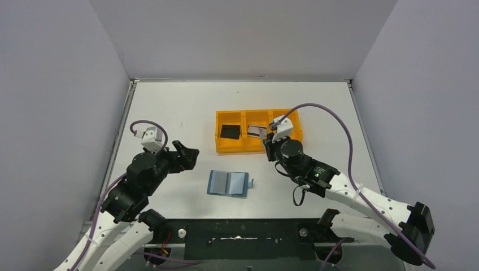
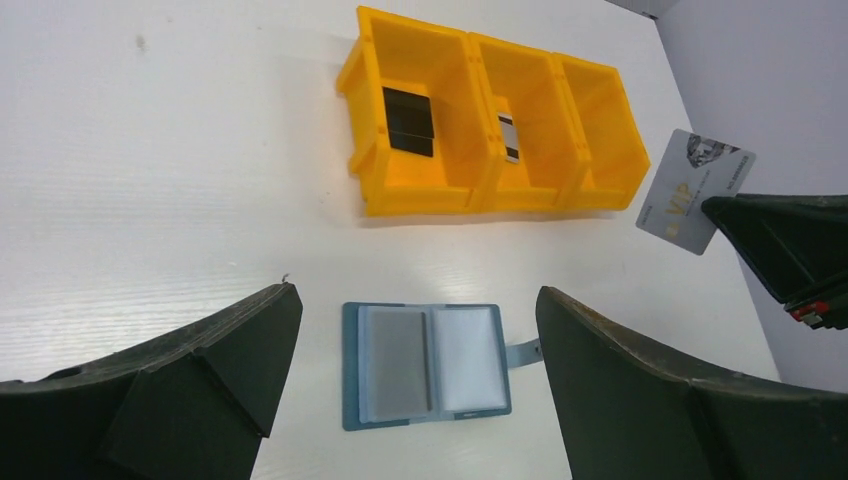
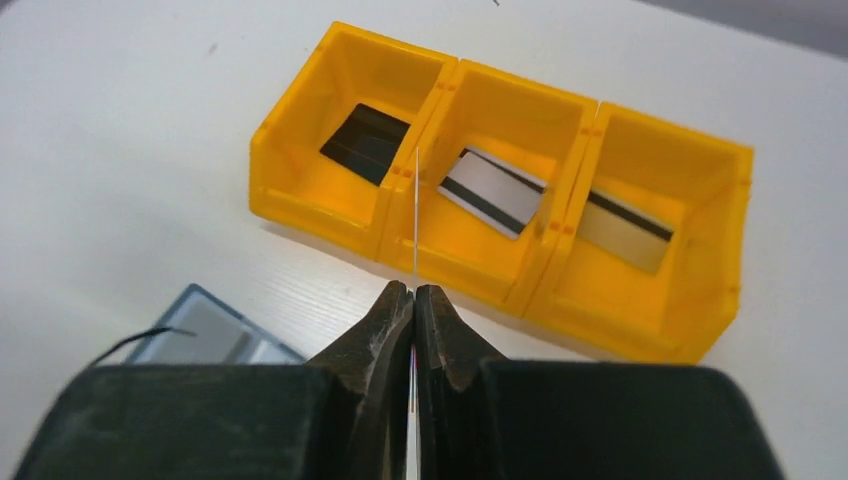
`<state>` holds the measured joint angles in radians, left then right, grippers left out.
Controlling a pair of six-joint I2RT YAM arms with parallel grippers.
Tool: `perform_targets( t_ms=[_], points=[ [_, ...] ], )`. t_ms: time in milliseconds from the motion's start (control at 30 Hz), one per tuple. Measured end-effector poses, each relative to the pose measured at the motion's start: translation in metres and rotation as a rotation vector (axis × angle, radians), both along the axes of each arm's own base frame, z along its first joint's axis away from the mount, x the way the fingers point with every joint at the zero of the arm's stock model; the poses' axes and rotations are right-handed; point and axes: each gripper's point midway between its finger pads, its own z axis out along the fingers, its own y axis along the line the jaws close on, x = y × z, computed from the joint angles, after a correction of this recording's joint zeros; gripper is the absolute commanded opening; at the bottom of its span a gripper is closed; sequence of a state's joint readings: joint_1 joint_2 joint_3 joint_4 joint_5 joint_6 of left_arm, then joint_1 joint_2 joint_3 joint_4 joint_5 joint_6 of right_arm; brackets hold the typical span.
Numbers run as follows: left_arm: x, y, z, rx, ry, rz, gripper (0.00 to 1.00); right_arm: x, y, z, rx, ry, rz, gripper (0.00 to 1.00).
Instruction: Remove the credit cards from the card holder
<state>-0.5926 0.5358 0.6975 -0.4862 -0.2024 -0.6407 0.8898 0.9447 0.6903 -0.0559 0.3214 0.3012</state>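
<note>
Table: white; grey walls close it in left, right and behind, well clear of both arms.
Card holder: lies open and flat near the front edge, between the two arms, snap tab pointing right; whether its greyer pocket has a card inside I cannot tell.
Right gripper: jaws pinched on a silver-grey card, held on edge just before the orange tray.
Left gripper: jaws spread wide, nothing in them; hovers left of the holder.
Tray contents: black card left; striped card middle; second striped card right.
Risk: the pinch looks thin and near one edge; the card could swivel, catch a wall or divider, and drop outside; it could also land tilted on a card lying there.
Room: open table left of the tray and round the holder; the tray's front wall is the tight edge.
</note>
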Motion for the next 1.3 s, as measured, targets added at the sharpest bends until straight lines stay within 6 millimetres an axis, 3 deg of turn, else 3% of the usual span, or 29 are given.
perform_targets(
  t_ms=[167,500,667,867,1067,1300],
  points=[
    [-0.004,0.019,-0.008,0.06,-0.023,0.052,0.9,0.018,0.005,0.002,-0.266,-0.086,0.076,0.0],
    [-0.002,0.041,-0.033,0.161,0.047,0.149,0.91,0.045,0.0,-0.054,-0.821,-0.147,0.238,0.0],
    [-0.001,0.045,-0.034,0.169,0.048,0.168,0.9,0.065,-0.009,-0.058,-0.863,-0.161,0.298,0.0],
    [-0.002,0.051,-0.035,0.178,0.051,0.2,0.9,0.093,0.006,-0.043,-0.86,-0.22,0.426,0.0],
    [-0.004,0.056,-0.03,0.156,0.032,0.223,0.91,0.102,0.014,-0.047,-0.877,-0.228,0.533,0.0],
    [-0.002,0.055,-0.036,0.176,0.057,0.221,0.91,0.103,0.018,-0.069,-0.91,-0.191,0.598,0.0]
  ],
)
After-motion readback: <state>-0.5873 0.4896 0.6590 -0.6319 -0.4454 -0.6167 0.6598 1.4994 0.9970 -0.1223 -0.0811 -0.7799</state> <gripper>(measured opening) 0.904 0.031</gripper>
